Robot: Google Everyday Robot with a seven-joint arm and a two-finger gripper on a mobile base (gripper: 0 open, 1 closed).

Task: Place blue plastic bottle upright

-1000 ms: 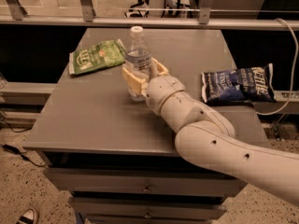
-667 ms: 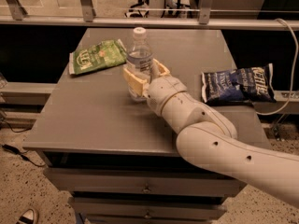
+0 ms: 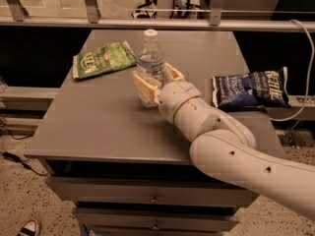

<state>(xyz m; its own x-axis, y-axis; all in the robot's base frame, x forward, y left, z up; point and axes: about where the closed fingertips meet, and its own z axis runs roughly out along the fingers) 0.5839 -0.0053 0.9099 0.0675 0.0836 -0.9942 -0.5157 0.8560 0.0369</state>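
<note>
The blue plastic bottle [image 3: 150,60] stands upright on the grey table [image 3: 108,122] near its middle, clear with a white cap. My gripper [image 3: 156,81] is around the bottle's lower half, with one tan finger [image 3: 146,86] on its left and the other on its right. The fingers stand clear of the bottle's sides. The white arm [image 3: 221,141] reaches in from the lower right and hides the bottle's base on that side.
A green chip bag [image 3: 102,59] lies flat at the table's back left. A dark blue chip bag [image 3: 251,89] lies at the right edge. A metal rail [image 3: 147,22] runs behind the table. Drawers [image 3: 147,195] sit below the tabletop.
</note>
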